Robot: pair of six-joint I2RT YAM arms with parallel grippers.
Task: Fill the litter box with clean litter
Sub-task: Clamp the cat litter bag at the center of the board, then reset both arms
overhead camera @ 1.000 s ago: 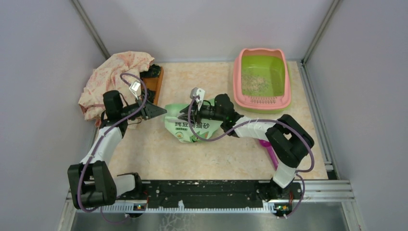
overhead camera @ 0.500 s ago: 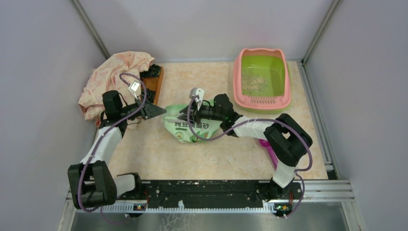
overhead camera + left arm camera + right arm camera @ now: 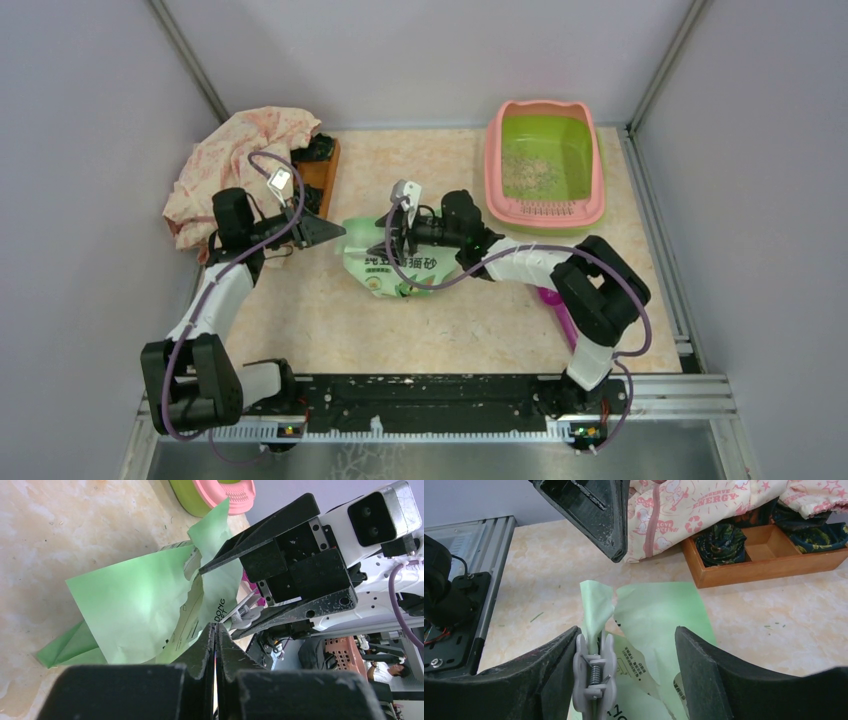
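The right tool (image 3: 626, 635), jaws spread, has edged closer around the grey clip (image 3: 594, 677) on the green litter bag (image 3: 400, 270). The left tool (image 3: 215, 630) stays closed at the bag's corner. The litter box (image 3: 545, 210), at the bench's (image 3: 440, 320) far right, holds only scattered clean litter (image 3: 530, 172), so pouring likely awaits unclipping.

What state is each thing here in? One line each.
litter box: thinly filled
clean litter: loose, thin patch inside
bag: standing upright, top torn
clip: clamped on bag's top
left gripper: shut, holding nothing
right gripper: open, straddling clip
wooden tray: partly under cloth
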